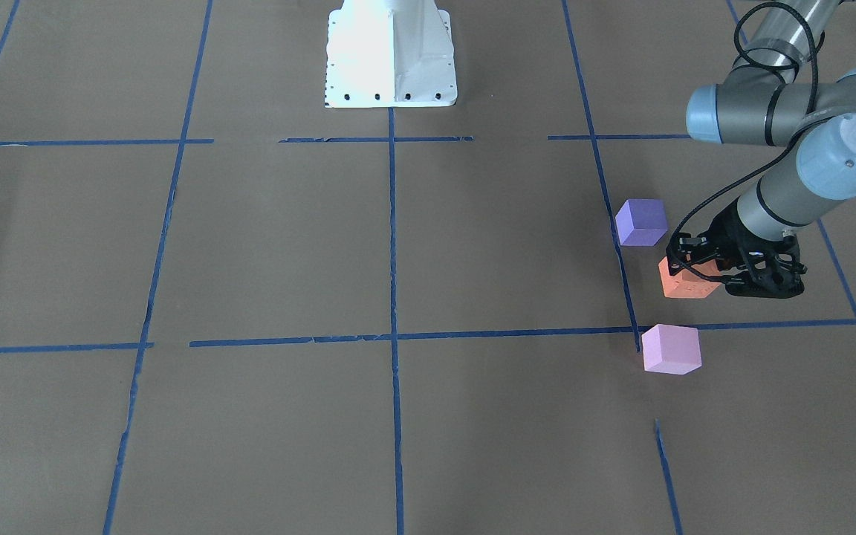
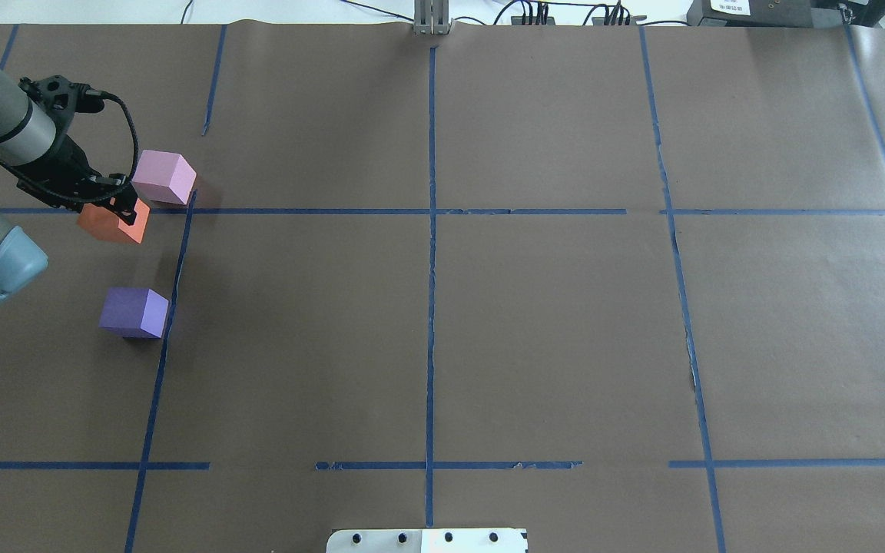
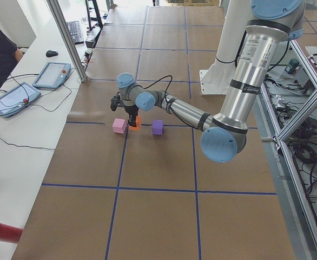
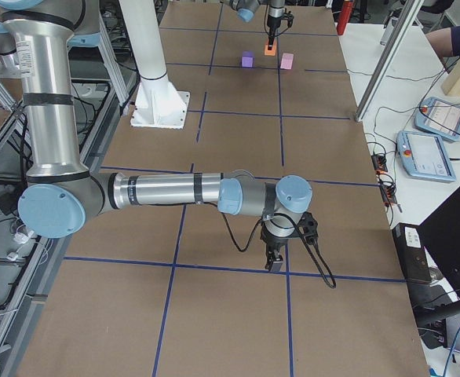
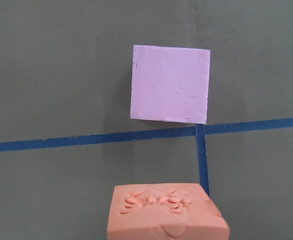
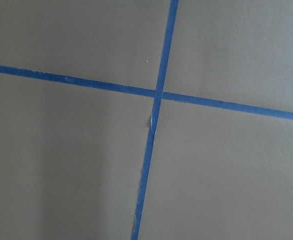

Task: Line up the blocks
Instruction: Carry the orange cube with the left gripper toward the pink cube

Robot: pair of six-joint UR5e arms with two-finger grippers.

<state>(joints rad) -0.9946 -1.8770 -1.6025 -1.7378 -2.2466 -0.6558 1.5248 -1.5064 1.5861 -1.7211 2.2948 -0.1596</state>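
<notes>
On the robot's left side of the table (image 1: 287, 245), the left gripper (image 1: 698, 270) is clenching the orange block (image 1: 684, 287) between the purple block (image 1: 641, 221) and the pink block (image 1: 671, 348). The three are forming a loose row running alongside a blue tape line (image 1: 606, 193), away from the robot. Whether the right gripper (image 4: 276, 261) is clenching or released, I cannot tell.

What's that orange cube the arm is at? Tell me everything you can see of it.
The orange block is a small matte, foam-like cube with little dents in one face. It sits between the purple block and pink block, touching neither. The left tool grips it from above; it is lifted off the table.
</notes>
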